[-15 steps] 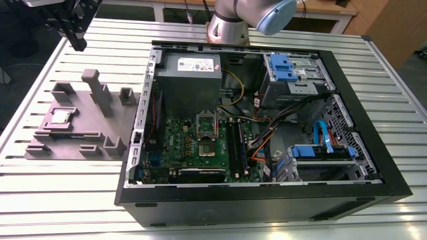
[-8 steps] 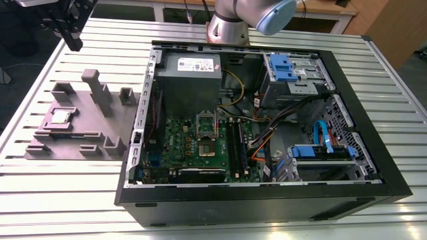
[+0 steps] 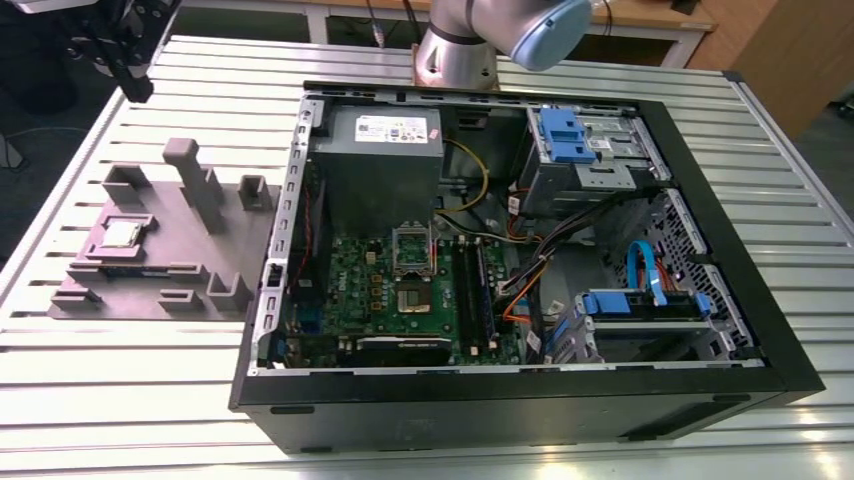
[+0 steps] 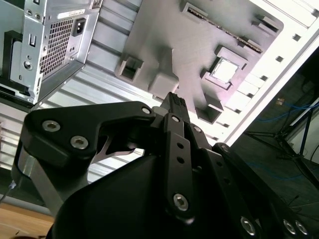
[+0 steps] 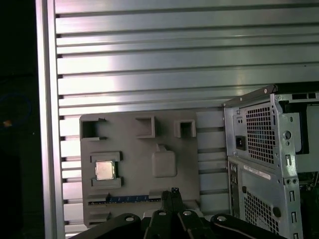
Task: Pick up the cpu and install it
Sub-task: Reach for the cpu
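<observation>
cpu [image 3: 124, 233] flat in grey fixture tray [image 3: 160, 290] on counter [image 3: 120, 390], exterior view's left of PC case [image 3: 534, 410] | hand [image 5: 172, 191] pinched together, empty, above tray edge, well apart from cpu | not yet grasped

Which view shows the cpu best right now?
The first wrist view: it looks squarely onto the cpu, seated in the grey holder. The exterior view shows it at a slant; the second wrist view shows it skewed and glare-lit.
</observation>
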Action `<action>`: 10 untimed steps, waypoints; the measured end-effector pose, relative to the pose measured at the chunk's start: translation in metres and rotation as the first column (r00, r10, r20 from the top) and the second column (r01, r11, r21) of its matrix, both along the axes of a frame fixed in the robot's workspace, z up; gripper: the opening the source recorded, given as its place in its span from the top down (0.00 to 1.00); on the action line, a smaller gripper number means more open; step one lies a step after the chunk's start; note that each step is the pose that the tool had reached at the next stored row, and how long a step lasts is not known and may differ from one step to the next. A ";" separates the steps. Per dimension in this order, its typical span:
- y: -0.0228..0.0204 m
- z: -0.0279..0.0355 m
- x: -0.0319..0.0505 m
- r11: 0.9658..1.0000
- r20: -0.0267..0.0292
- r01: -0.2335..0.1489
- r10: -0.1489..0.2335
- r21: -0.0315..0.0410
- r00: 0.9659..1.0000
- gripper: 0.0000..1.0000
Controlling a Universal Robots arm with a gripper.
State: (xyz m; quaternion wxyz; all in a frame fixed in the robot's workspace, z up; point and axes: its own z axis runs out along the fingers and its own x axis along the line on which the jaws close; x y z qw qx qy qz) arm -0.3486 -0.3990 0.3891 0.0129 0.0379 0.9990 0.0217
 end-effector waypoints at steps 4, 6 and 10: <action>0.0000 -0.0003 -0.0059 1.000 0.000 0.000 0.000 0.000 1.000 0.90; 0.0000 -0.0006 -0.0091 1.000 0.000 0.000 0.000 0.000 1.000 0.90; 0.0000 -0.0008 -0.0146 1.000 0.000 0.000 0.000 0.000 1.000 0.90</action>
